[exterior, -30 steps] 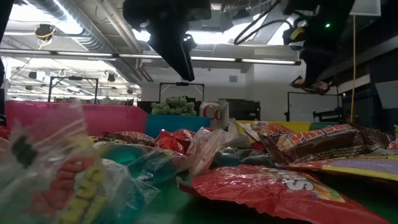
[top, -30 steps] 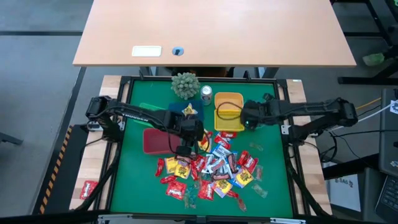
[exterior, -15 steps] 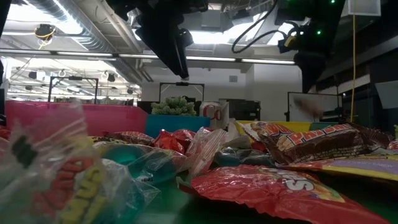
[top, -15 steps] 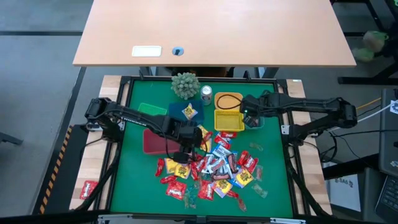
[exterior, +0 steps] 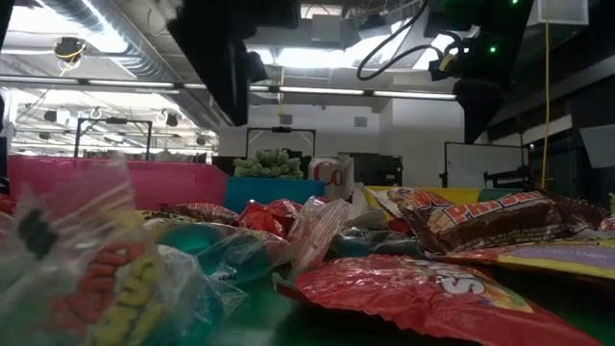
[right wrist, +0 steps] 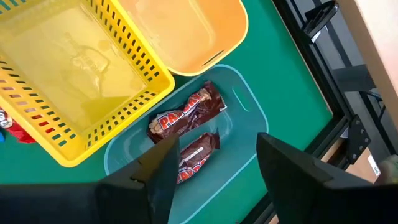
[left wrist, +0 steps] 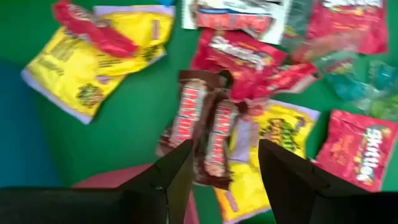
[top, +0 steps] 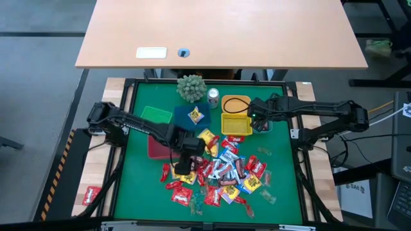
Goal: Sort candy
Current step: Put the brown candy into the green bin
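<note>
**Both grippers open, one over the pile, one over the teal bin**

The left gripper (left wrist: 217, 165) hangs with its fingers spread and empty above the candy (top: 218, 173), a loose heap of wrapped sweets on the green mat (top: 282, 186). Directly between its fingers lie two dark brown bars (left wrist: 202, 134) side by side, with a yellow pack just beyond them and red packs crowding one side. On the other side there is bare mat, and the red bin (top: 157, 146) sits close behind the gripper.

The right gripper (right wrist: 214, 165) is released too, holding nothing, above the teal bin (right wrist: 249, 118), where two brown-wrapped sweets (right wrist: 186, 121) lie. The yellow slotted basket (right wrist: 81, 68) overlaps the bin's edge just beside the fingers, and the orange bin (right wrist: 186, 25) sits beyond. The mat's border and the table's black frame run close past the teal bin on its outer side.
</note>
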### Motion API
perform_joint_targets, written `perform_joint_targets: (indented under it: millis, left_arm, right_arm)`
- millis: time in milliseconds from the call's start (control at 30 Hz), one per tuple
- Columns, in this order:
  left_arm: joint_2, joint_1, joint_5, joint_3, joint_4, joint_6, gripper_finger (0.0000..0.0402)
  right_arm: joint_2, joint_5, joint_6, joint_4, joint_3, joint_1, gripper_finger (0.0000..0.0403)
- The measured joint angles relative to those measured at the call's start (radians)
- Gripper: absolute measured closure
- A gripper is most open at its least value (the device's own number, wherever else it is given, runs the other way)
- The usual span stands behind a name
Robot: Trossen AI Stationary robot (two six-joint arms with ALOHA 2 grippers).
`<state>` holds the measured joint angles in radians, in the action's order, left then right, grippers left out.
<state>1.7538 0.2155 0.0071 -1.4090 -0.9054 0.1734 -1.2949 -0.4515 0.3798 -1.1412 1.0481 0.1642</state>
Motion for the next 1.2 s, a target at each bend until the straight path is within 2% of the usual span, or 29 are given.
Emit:
perform_joint_targets:
  millis: [167,433,633,967,1200]
  left_arm:
    - [0.039,0.046,-0.044,0.000,0.005,-0.023,0.0225]
    - [0.133,0.081,-0.053,0.000,0.009,-0.026,0.0227]
    - [0.195,0.077,-0.135,0.000,0.011,-0.026,0.0227]
    - [0.256,0.061,-0.121,0.000,0.010,-0.027,0.0228]
    - [0.256,0.060,-0.113,0.000,0.013,-0.027,0.0268]
  right_arm:
    - [0.000,0.000,0.000,0.000,0.000,0.000,0.0191]
    - [0.000,0.001,0.000,-0.001,0.000,0.000,0.0192]
    - [0.000,0.001,0.000,-0.001,0.000,0.000,0.0192]
    - [0.000,0.001,0.000,-0.001,0.000,0.000,0.0192]
    - [0.000,0.001,0.000,-0.001,0.000,0.000,0.0192]
